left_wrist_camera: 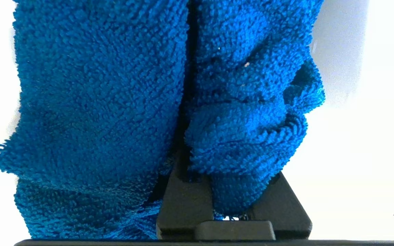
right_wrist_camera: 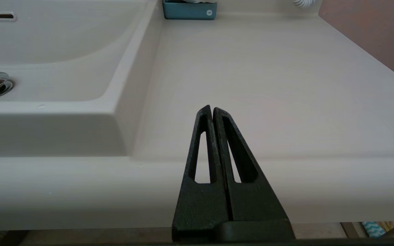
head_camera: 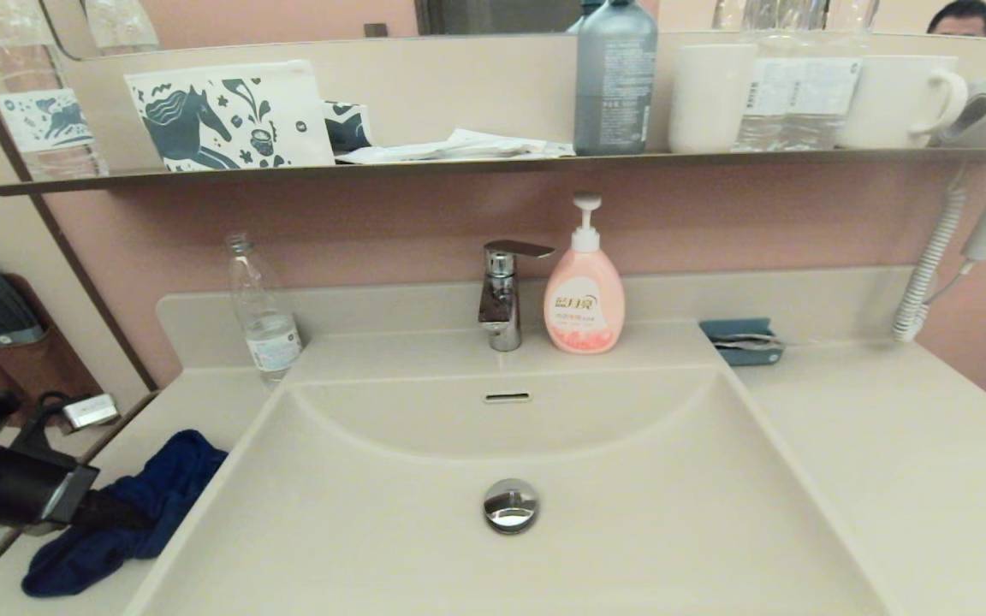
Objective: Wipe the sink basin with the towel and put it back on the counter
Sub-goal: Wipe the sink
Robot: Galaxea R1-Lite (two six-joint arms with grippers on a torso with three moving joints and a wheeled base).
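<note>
A crumpled blue towel [head_camera: 159, 488] lies on the cream counter [head_camera: 887, 445] just left of the sink basin [head_camera: 630, 479]. My left gripper [head_camera: 129, 513] reaches in from the left edge and is buried in the cloth. In the left wrist view a fold of the towel [left_wrist_camera: 97, 102] is squeezed between the black fingers [left_wrist_camera: 183, 201]; the left gripper [left_wrist_camera: 231, 191] is shut on it and its tips are hidden. The basin holds a chrome drain plug [head_camera: 511, 505] and an overflow slot [head_camera: 507, 397]. My right gripper [right_wrist_camera: 212, 108] is shut and empty at the counter's [right_wrist_camera: 268, 85] front edge, right of the basin [right_wrist_camera: 46, 44].
Behind the basin stand a chrome faucet [head_camera: 501, 295], a pink soap pump bottle [head_camera: 585, 299] and a clear water bottle [head_camera: 264, 316]. A teal dish [head_camera: 741, 340] sits at the back right. A thin dark shelf [head_camera: 493, 164] with cups and bottles runs overhead; a coiled cord [head_camera: 929, 274] hangs at right.
</note>
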